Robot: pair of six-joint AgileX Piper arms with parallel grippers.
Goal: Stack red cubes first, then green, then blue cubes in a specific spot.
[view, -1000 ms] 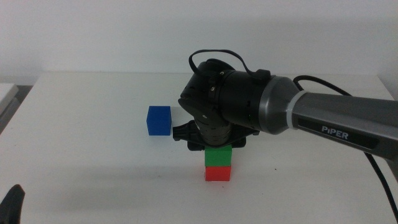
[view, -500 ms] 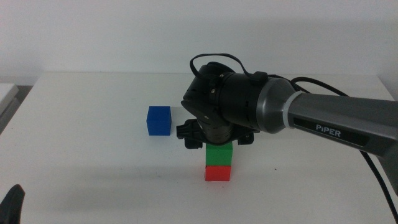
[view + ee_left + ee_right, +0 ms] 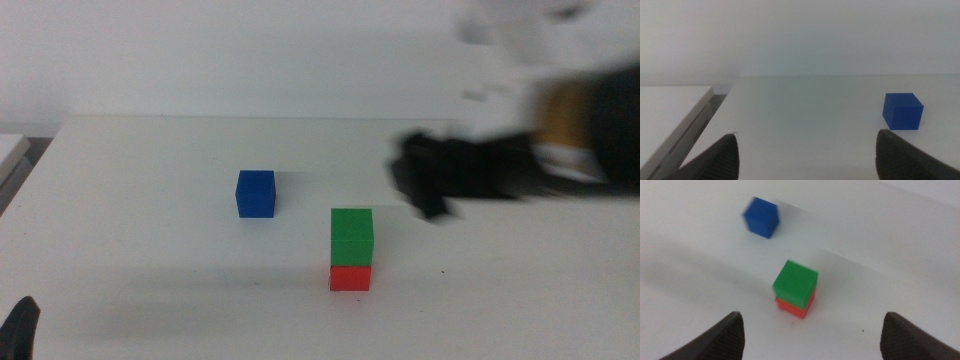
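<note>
The left hand (image 3: 805, 155) is waiting low at the near left corner of the white surface (image 3: 150, 200), its jaws spread wide. The blue cube (image 3: 255, 193) is sitting alone, apart from the stack. The green cube (image 3: 351, 238) is resting on the red cube (image 3: 350, 278). The right hand (image 3: 812, 330) is hanging blurred beside them, jaws parted and empty.

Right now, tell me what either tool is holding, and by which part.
Nothing is held. The right tool is open, away from the green cube on the red cube. The left tool waits open.
</note>
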